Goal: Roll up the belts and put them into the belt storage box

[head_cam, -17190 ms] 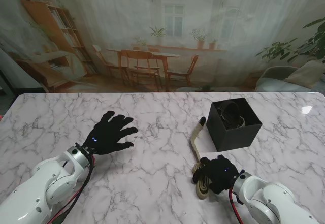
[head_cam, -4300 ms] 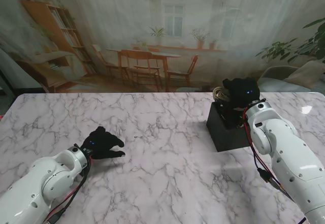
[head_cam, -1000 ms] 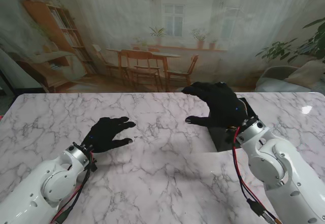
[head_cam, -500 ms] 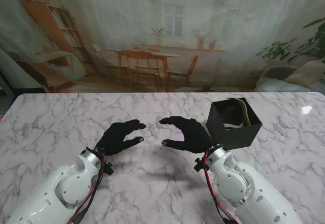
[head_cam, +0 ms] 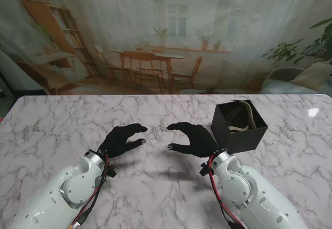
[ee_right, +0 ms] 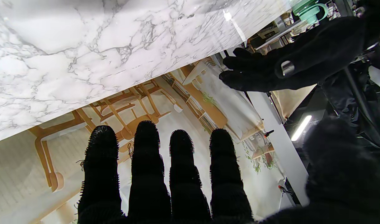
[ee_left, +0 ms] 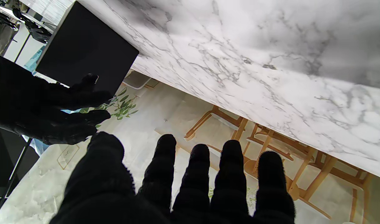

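Since a second ago the right hand (head_cam: 193, 138) has withdrawn from the belt storage box (head_cam: 239, 126) to mid-table, facing the left hand (head_cam: 121, 139). Both hands' fingers spread, empty. Belts (head_cam: 244, 119) sit inside; one end protrudes and may spring out

Bright, even light; soft shadows under hands; sharp focus.

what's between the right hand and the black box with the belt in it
Nothing visible. The right hand hovers open just left of the black square storage box, only bare white marble table between them. The tan rolled belt sits inside the box.
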Available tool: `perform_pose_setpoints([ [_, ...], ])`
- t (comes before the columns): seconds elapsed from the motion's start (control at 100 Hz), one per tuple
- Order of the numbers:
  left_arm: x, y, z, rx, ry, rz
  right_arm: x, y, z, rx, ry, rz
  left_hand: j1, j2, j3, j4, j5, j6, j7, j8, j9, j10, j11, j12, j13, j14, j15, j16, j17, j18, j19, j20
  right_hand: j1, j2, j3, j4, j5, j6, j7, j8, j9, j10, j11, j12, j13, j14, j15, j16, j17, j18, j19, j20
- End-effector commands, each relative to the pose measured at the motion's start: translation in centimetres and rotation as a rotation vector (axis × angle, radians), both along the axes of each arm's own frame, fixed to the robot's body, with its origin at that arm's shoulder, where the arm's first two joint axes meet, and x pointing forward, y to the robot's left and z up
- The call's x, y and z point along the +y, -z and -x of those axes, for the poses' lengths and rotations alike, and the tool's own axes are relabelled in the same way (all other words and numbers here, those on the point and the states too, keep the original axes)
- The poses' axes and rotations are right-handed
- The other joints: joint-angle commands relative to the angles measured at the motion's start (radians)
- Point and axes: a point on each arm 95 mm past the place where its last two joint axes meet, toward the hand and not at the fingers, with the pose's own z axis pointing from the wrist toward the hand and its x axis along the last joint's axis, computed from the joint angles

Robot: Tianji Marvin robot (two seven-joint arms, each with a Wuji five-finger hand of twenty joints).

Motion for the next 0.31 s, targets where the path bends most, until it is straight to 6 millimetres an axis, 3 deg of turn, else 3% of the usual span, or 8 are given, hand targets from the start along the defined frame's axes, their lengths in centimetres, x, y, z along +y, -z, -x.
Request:
perform_pose_setpoints([
  [0.0,0.03,0.12,-0.34,0.014,-0.002,-0.011,-0.03,-0.16,-0.47,-0.002,0.009,0.0,0.028,0.038,-0.031,0.007,0.025,0.013,0.009,0.006,0.016,-0.015,0.007,0.017,-0.004,0.005,0.012,0.007,-0.018,0.012,-0.011,0.02,0.01,0.035,-0.03,0.025,-0.007,-0.017,0.015,0.011,-0.005,-0.026,0.016,0.0,-0.015,-0.031,0.012,0.005,-0.018,-0.018,-0.002,-0.006],
  [0.3,0.19,0.16,-0.53,0.007,-0.004,-0.029,-0.31,-0.01,-0.72,0.002,0.017,0.002,0.029,0.039,-0.03,0.007,0.027,0.013,0.009,0.005,0.017,-0.013,0.005,0.018,-0.004,0.004,0.011,0.008,-0.018,0.011,-0.015,0.022,0.012,0.035,-0.033,0.025,0.002,-0.018,0.021,0.006,0.002,-0.027,0.013,-0.001,-0.013,-0.031,0.011,0.006,-0.02,-0.015,-0.006,-0.002],
])
